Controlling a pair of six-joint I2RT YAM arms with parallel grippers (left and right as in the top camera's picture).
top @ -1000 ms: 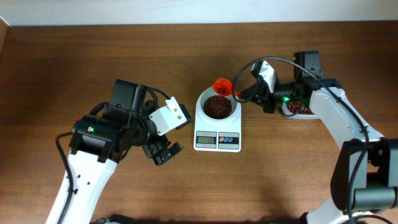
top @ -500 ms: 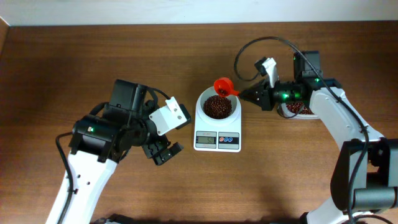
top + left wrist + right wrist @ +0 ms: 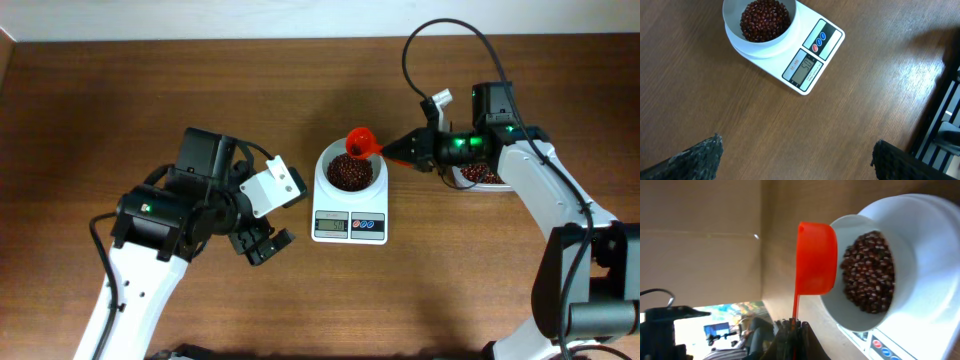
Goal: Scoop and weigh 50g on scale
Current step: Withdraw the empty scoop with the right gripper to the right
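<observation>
Brown wooden desk (image 3: 300, 80) carries the small white digital scale (image 3: 349, 226) at centre, its round bowl heaped with dark red beans (image 3: 349, 172), so weighing looks nearly finished, while the right hand (image 3: 392, 151) pinches an orange-red plastic scoop (image 3: 360, 140) at the rim and the left hand (image 3: 262, 243) waits spread wide.

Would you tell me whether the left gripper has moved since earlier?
No: the open left gripper stays equally far from the small white digital scale.

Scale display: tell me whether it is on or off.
On. In the left wrist view, the grey display of the scale shows dark digits.
</observation>
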